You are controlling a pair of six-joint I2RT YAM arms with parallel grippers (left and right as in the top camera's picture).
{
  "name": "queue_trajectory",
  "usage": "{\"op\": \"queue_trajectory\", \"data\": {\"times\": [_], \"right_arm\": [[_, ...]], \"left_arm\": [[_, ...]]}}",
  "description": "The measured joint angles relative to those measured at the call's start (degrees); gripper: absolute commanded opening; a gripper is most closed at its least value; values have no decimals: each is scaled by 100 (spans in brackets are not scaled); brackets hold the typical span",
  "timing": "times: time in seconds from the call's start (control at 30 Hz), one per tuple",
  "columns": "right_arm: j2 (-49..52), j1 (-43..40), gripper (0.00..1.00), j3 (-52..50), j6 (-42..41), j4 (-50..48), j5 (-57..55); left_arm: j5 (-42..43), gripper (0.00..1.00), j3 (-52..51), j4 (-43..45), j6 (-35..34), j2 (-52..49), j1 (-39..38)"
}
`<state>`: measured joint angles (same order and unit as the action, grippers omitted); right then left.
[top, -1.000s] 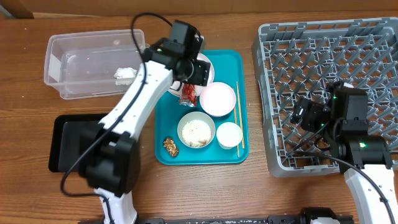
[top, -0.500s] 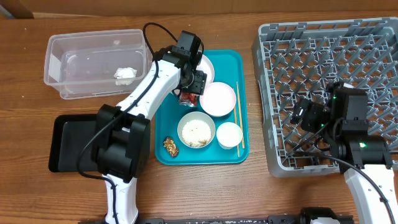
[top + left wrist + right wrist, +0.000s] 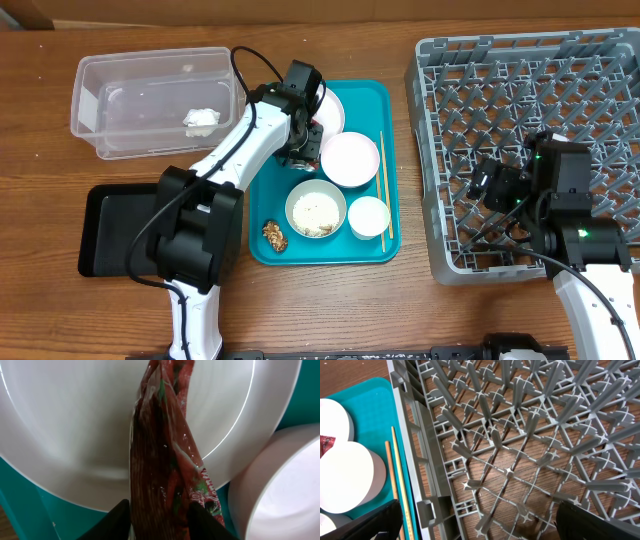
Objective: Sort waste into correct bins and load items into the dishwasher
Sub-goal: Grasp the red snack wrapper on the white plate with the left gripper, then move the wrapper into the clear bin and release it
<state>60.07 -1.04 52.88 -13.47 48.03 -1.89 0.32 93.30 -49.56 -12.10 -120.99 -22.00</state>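
Note:
My left gripper (image 3: 306, 146) is down on the teal tray, closing on the red crinkled snack wrapper (image 3: 165, 460), which lies across the rim of a white plate (image 3: 75, 425). That plate (image 3: 332, 108) is at the tray's back, with a pale pink plate (image 3: 350, 158) beside it. A bowl of white rice (image 3: 316, 211), a small white cup (image 3: 369, 217), chopsticks (image 3: 382, 180) and a brown food lump (image 3: 274, 234) also sit on the tray. A white tissue (image 3: 201, 120) lies in the clear tub (image 3: 110, 95). My right gripper (image 3: 497, 187) is open and empty over the grey dish rack (image 3: 560, 90).
The black tray (image 3: 100, 235) is at the front left, beside the teal tray (image 3: 262, 215). In the right wrist view, the rack's left wall (image 3: 415, 435) stands close beside the chopsticks (image 3: 397, 485) and the teal tray's edge (image 3: 370, 390).
My left gripper has lowered onto the red wrapper, now covering it in the overhead view. The right arm has not moved.

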Motion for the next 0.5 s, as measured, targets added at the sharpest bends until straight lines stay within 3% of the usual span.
{"op": "queue_trajectory", "data": {"times": [0.07, 0.1, 0.5], "right_arm": [[-2, 0, 100, 0, 0, 0, 0], [0, 0, 100, 0, 0, 7, 0], [0, 0, 100, 0, 0, 0, 2]], "left_arm": [[-9, 6, -17, -11, 9, 0, 0], [-17, 4, -17, -13, 15, 0, 0], [-15, 4, 162, -415, 2, 0, 109]]}}
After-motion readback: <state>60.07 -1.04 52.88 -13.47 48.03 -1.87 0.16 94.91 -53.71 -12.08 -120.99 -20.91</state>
